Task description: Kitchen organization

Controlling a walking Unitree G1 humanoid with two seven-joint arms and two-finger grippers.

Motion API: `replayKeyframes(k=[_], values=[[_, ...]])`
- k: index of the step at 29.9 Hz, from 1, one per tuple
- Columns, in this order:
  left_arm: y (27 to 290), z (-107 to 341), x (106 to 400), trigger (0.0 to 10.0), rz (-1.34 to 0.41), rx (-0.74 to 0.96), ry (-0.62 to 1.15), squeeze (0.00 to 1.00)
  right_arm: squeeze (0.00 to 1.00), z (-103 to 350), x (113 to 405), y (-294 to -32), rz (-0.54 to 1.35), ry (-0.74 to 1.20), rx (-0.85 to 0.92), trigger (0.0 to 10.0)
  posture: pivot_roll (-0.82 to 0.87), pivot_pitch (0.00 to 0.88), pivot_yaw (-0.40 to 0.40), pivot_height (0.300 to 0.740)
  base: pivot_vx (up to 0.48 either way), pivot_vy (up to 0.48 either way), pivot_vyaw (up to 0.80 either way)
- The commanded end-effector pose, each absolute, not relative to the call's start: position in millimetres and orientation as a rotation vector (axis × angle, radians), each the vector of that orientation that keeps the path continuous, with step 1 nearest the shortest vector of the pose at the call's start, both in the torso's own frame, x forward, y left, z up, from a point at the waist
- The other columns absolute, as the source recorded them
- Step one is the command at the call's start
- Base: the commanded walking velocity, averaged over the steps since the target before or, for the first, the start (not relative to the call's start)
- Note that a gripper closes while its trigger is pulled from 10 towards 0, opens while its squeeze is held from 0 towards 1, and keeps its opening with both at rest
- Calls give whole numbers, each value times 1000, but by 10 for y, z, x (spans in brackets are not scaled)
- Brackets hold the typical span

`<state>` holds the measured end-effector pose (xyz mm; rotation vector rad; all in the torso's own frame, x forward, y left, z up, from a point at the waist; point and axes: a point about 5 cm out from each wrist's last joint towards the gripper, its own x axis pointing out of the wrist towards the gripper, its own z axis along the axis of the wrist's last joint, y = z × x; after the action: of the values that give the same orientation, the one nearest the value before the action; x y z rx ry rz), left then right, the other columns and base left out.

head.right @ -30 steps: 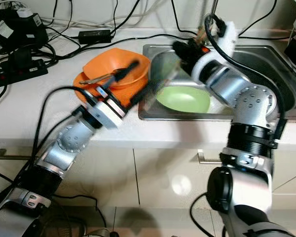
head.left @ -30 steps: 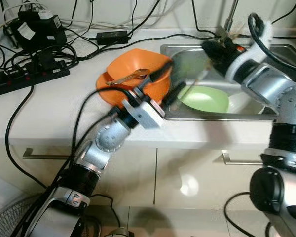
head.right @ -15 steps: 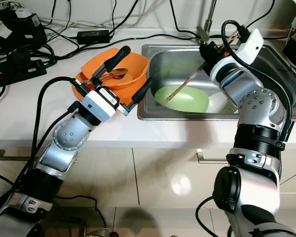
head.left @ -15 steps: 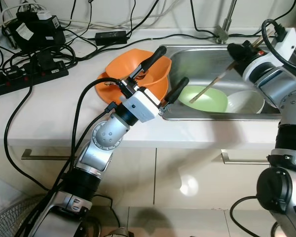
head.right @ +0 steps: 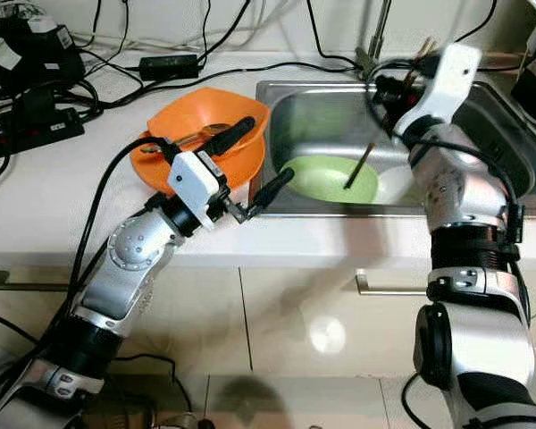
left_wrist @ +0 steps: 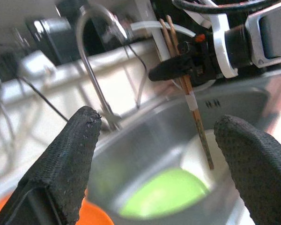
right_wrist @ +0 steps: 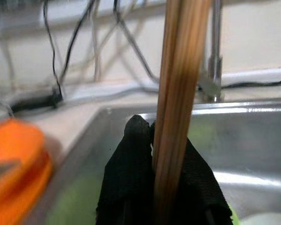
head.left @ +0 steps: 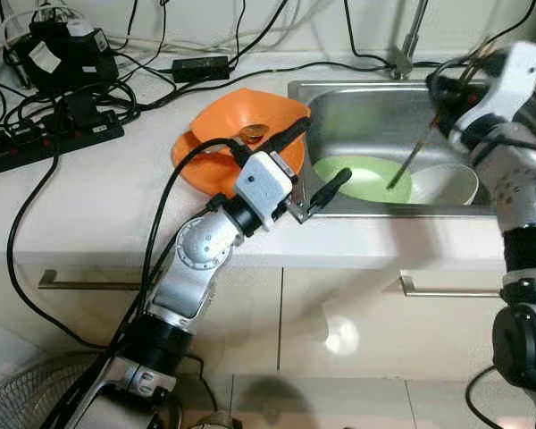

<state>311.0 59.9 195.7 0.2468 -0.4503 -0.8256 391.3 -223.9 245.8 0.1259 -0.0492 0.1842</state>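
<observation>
1. Since half a second ago, your right end effector (head.right: pixel 395 87) has raised the chopsticks (head.right: pixel 362 164) from a low slant across the sink (head.left: pixel 357 125) to nearly upright, their tips now hanging over the green plate (head.left: pixel 362 177).
2. Your left end effector (head.left: pixel 310 166) has meanwhile turned and dipped slightly, staying by the orange bowl's rim near the sink's near-left corner; its fingers (left_wrist: pixel 61 164) are spread wide and hold nothing.
3. The right end effector is pinched on the chopsticks, its black fingers (right_wrist: pixel 136 187) pressed against the wooden shafts, as your right wrist view shows.
4. The green plate lies flat in the sink basin with a white bowl (head.left: pixel 447 181) just beside it on the right.
5. On the bench left of the sink, the orange bowl sits tilted on an orange plate (head.left: pixel 192 165), with a spoon (head.right: pixel 196 137) inside it.
6. Cables and a power strip (head.left: pixel 45 143) crowd the back-left of the bench.
7. Judged from this, the tidying is at an early-to-middle stage: you have the chopsticks lifted but not yet put away, and the plate and bowl in the sink, plus the orange dishes and spoon, all remain to be dealt with.
</observation>
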Motion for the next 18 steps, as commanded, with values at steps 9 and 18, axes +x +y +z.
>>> replayKeyframes(k=[9, 18], values=[[641, 1840, 3088, 10000, -879, 213, -305, 1000, 0, 2229, 3953, -2142, 345, -19, -290, 10000, 7, 42, 17, 740, 0, 0, 0], [640, 1775, 3053, 10000, -910, 205, -231, 1000, 353, 2055, 3953, -2107, 425, 29, -424, 10000, 20, 38, 13, 740, 0, 0, 0]])
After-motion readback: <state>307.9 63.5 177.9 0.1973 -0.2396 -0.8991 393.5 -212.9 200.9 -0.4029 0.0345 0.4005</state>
